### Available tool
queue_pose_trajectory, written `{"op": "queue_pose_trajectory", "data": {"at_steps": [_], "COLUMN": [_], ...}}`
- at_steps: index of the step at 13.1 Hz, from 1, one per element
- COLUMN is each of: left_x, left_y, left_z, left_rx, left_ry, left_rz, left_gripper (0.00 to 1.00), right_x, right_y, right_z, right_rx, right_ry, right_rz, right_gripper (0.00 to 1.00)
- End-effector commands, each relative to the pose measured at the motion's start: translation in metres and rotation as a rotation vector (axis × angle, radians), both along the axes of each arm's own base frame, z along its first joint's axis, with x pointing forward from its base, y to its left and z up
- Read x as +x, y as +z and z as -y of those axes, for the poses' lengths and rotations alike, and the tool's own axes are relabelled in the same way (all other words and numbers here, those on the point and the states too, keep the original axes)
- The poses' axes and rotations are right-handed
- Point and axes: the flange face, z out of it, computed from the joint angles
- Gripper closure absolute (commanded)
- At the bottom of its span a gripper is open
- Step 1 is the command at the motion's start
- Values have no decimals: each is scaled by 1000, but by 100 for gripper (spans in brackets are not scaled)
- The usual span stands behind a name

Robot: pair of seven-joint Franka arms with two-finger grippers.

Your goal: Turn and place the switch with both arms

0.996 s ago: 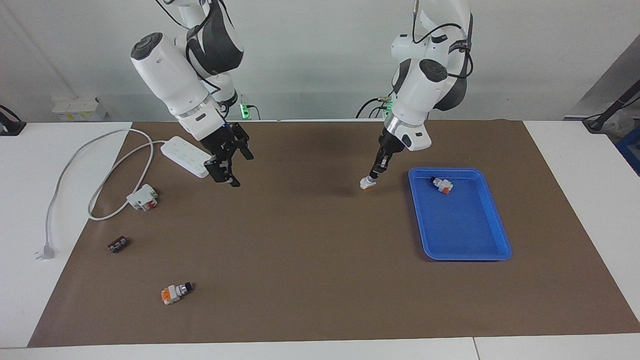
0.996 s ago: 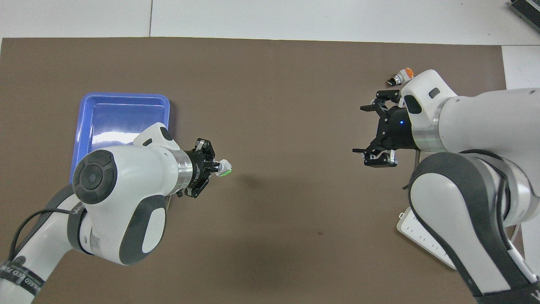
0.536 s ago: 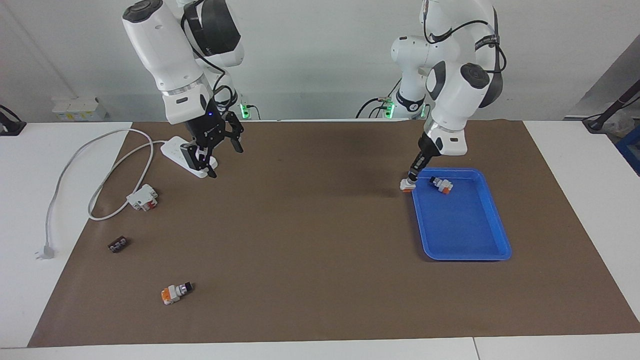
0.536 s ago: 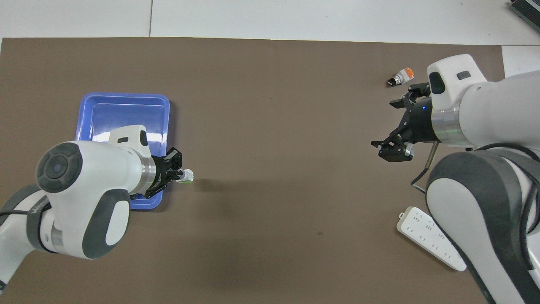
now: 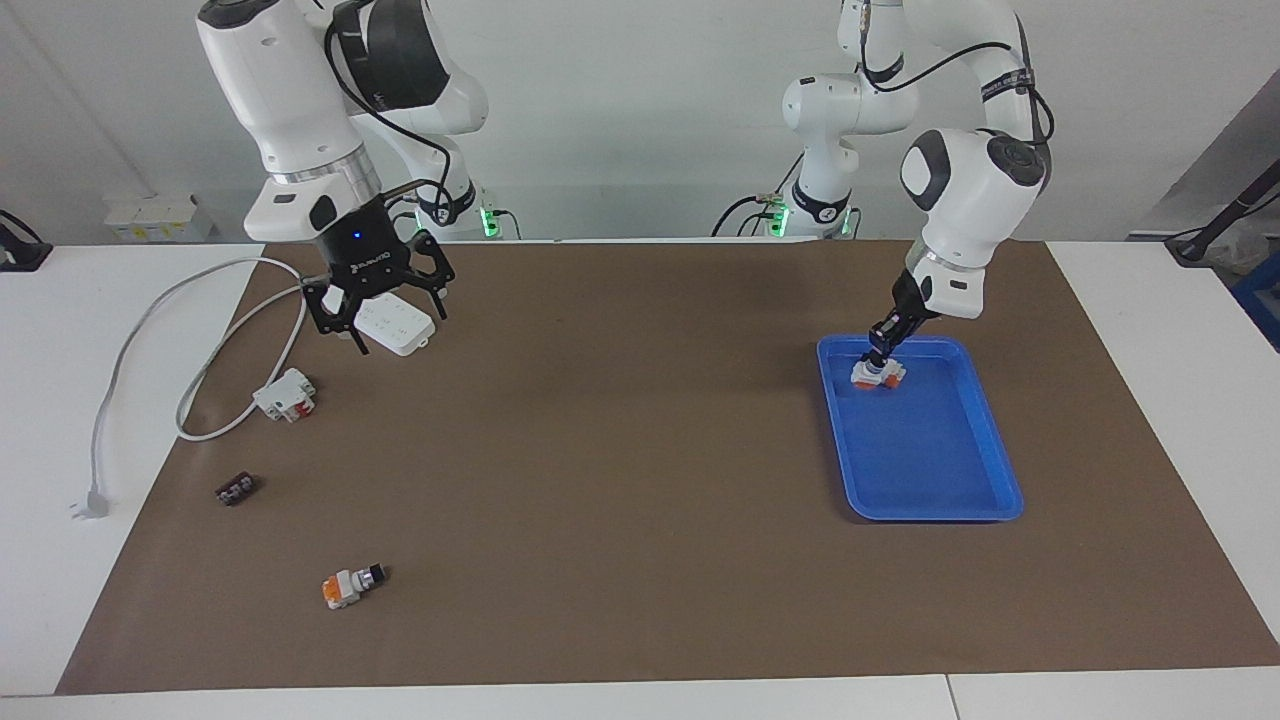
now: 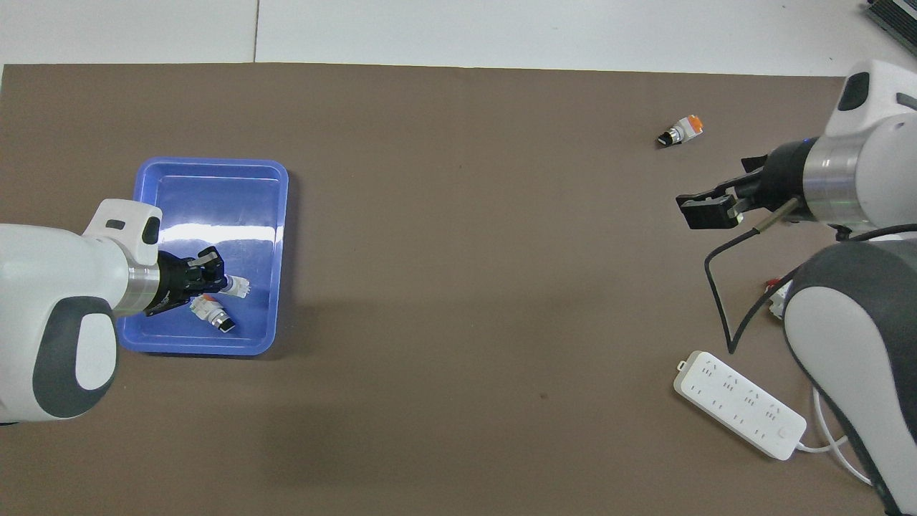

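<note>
My left gripper [image 5: 877, 358] is over the blue tray [image 5: 985, 470], shut on the knob end of the small white switch [image 5: 861, 377]. The switch hangs low, just above the tray floor. In the overhead view the left gripper [image 6: 217, 280] holds the switch [image 6: 237, 287] over the tray [image 6: 215, 179]; its green end does not show clearly. An orange-ended switch [image 5: 890, 374] lies in the tray beside it, also seen in the overhead view [image 6: 214, 315]. My right gripper [image 5: 385, 325] is open and empty, raised; in the overhead view the right gripper [image 6: 706, 213] hangs over bare mat.
A white power strip [image 6: 738, 403] with cable and plug [image 5: 90, 503] lies at the right arm's end. A white-and-red block [image 5: 285, 395], a small dark part [image 5: 236, 489] and another orange-ended switch [image 5: 350, 585] lie on the brown mat there.
My left gripper has carried the switch from over the mat to over the tray and lowered it. My right gripper has moved to the right in the overhead view and risen, over bare mat.
</note>
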Motion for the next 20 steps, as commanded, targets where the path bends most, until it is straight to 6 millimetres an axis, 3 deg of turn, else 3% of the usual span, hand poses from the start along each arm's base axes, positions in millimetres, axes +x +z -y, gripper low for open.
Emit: {"op": "queue_pose_trajectory", "data": {"at_steps": [1,5,8,9,12,14,17,20], "left_x": [-6,-9,-8,-7,-6,-1,17,25], "left_y": [-5,-13,-12,-11,-9,-5,25,63], "left_z": [-6,-16,-16,-16,-16,-14,-10,-4], "left_rx": [21,23,23,23,22,20,15,155], "left_ry": [-40,-20,-19,-21,-22,-27,-49,-185], "left_rz": [-5,-10,-4,-2,-6,-12,-55,-85], "left_gripper": [100,100,31,23,21,21,22,22], "right_x": [-9,-13,-12,-14,-11,-14,-24,-28], "right_y": [15,32,49,49,54,47,41,36], "right_z": [28,49,38,39,45,44,41,47], "right_rx": [3,-41,-51,-55,-88,-99,-98,-103], "right_ry": [-164,-360,-476,-489,-499,-516,-602,-614], "right_rz": [-15,-64,-112,-130,-159,-200,-250,-268], "right_gripper": [0,0,0,0,0,0,0,0]}}
